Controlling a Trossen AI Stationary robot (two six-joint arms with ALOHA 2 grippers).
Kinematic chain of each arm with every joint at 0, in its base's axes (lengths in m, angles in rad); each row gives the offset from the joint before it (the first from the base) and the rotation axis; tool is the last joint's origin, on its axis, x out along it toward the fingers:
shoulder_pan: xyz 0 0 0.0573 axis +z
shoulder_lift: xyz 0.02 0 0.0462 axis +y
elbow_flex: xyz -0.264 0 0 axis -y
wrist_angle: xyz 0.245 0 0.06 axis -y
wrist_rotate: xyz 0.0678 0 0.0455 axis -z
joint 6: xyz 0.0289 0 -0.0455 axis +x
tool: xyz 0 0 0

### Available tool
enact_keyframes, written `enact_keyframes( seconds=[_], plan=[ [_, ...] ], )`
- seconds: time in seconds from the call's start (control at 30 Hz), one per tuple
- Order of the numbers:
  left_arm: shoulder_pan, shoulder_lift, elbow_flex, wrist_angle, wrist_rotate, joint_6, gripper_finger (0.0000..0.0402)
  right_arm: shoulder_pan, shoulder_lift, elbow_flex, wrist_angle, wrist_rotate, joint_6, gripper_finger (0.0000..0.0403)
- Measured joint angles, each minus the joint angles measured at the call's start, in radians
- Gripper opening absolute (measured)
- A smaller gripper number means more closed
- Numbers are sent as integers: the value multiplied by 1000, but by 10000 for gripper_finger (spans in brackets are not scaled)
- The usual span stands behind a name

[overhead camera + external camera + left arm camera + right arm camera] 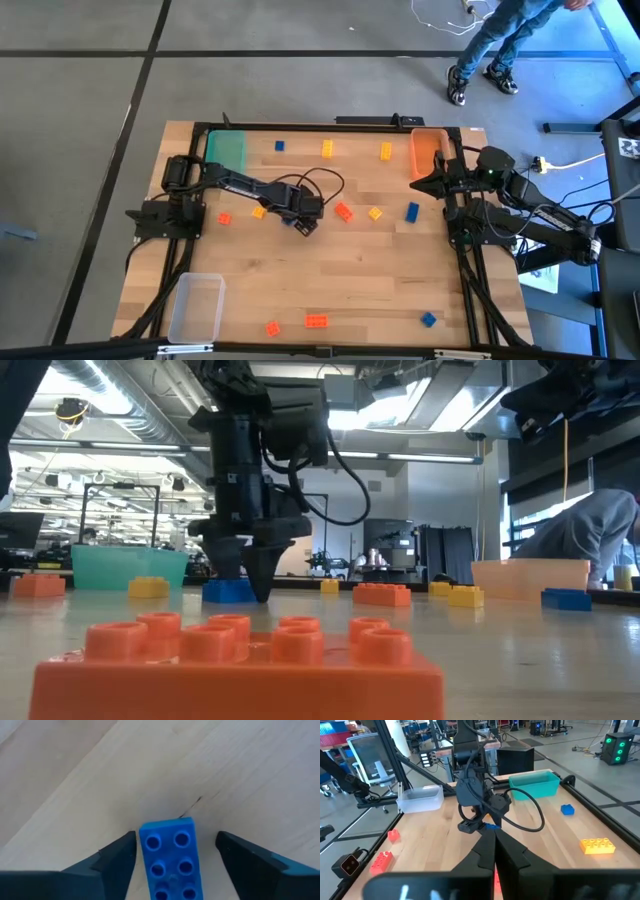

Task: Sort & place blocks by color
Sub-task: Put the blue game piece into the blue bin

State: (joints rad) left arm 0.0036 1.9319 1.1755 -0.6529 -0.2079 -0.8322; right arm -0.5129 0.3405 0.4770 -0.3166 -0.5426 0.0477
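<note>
The blue brick (170, 860) lies flat on the wooden table (370, 270) near its middle, studs up in 2 rows. Its long axis runs along the left gripper's line of sight, with one short end pointing away from the wrist. The left gripper (302, 224) stands over it, nose down, at the end of an arm stretched from the left edge toward the centre. Its 2 fingers (117, 857) are spread, one on each long side of the brick, with a gap showing on both sides, so nothing is gripped. In the low view the fingertips reach down to the tabletop around the brick (228, 591). The right gripper (437, 180) waits beside the orange tray (428, 150) at the right edge, fingers pressed together and empty.
</note>
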Motion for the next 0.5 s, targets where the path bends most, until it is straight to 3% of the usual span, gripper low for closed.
enact_keyframes(
  seconds=[0.3,0.5],
  plan=[
    [0,-3,-1,-3,42,-19,129,0,0,0,1,0,-1,6],
    [6,-52,-8,-16,54,-20,129,0,0,0,-1,22,-1,6]
  ],
)
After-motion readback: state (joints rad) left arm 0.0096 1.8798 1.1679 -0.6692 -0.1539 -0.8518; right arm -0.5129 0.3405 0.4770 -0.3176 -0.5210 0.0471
